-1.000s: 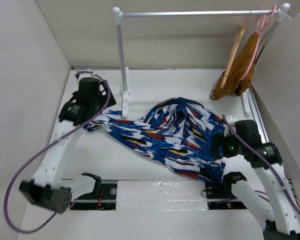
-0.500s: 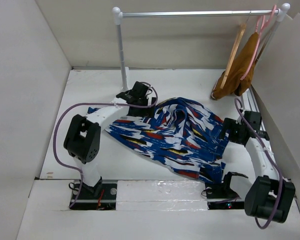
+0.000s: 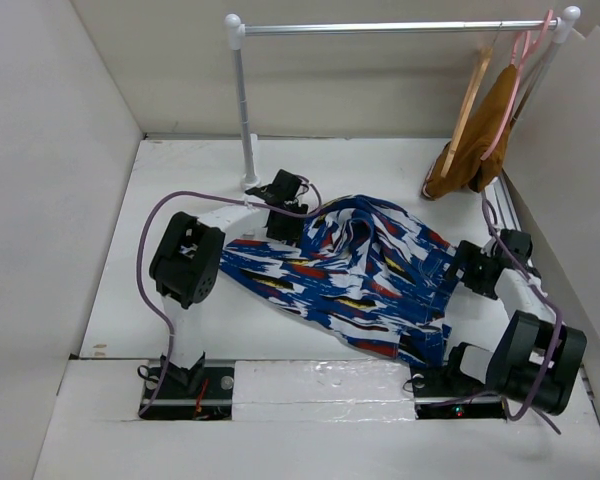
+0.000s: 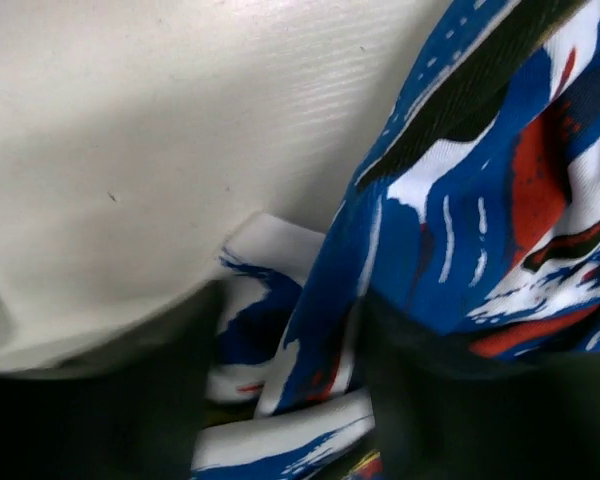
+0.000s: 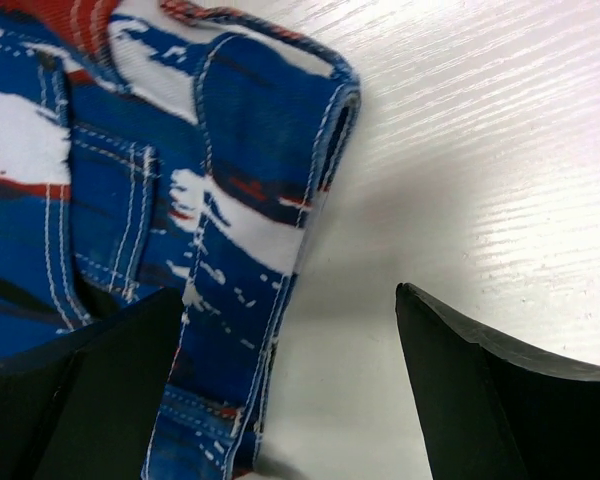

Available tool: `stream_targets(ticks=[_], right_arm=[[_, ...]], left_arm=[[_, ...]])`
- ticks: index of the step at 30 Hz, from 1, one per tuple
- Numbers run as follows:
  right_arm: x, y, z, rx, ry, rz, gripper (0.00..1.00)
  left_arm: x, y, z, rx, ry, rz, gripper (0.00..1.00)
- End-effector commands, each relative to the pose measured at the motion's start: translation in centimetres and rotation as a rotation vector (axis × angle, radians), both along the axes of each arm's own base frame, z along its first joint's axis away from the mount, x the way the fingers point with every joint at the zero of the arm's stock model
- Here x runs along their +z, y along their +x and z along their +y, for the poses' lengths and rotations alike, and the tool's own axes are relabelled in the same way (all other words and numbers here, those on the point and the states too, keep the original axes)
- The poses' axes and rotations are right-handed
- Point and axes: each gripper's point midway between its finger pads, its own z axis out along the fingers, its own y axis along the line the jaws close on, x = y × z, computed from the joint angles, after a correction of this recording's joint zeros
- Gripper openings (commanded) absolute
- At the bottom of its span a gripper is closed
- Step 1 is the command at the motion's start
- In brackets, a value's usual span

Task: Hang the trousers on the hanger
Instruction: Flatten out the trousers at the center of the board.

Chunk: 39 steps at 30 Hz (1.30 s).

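- Straddling the trousers' (image 3: 350,270) waistband edge, the right gripper (image 5: 280,345) is spread.
- The left gripper (image 4: 285,400) looks half open over a fold at the upper edge, though dimly seen; the cloth runs lengthwise between them.
- The hanger (image 3: 468,100) hangs beyond the nearer right gripper.

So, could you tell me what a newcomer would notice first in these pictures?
The bright blue streaked trousers, crumpled across the middle of the table, catch the eye first. The left gripper sits at their upper edge and the right gripper at their right edge, both open over fabric. At far right, a mustard-brown garment hangs from the rail beside the wooden hanger.
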Motion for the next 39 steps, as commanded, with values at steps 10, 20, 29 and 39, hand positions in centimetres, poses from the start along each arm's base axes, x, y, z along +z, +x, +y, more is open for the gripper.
stream_targets(ticks=[10, 20, 29, 39], right_arm=[[1.2, 4.9, -0.8, -0.004, 0.120, -0.171, 0.05], [11.0, 3.0, -4.9, -0.084, -0.174, -0.309, 0.00], [14.6, 4.9, -9.9, -0.199, -0.252, -0.308, 0.00], [13.2, 3.0, -7.6, -0.185, -0.250, -0.292, 0.00]], left_arm=[[6.4, 3.2, 2.4, 0.131, -0.041, -0.146, 0.00], [22.5, -0.4, 12.1, 0.412, 0.038, -0.529, 0.00], [30.9, -5.4, 18.8, 0.607, 0.145, -0.685, 0.00], [32.7, -9.3, 22.2, 0.676, 0.199, -0.759, 0.00]])
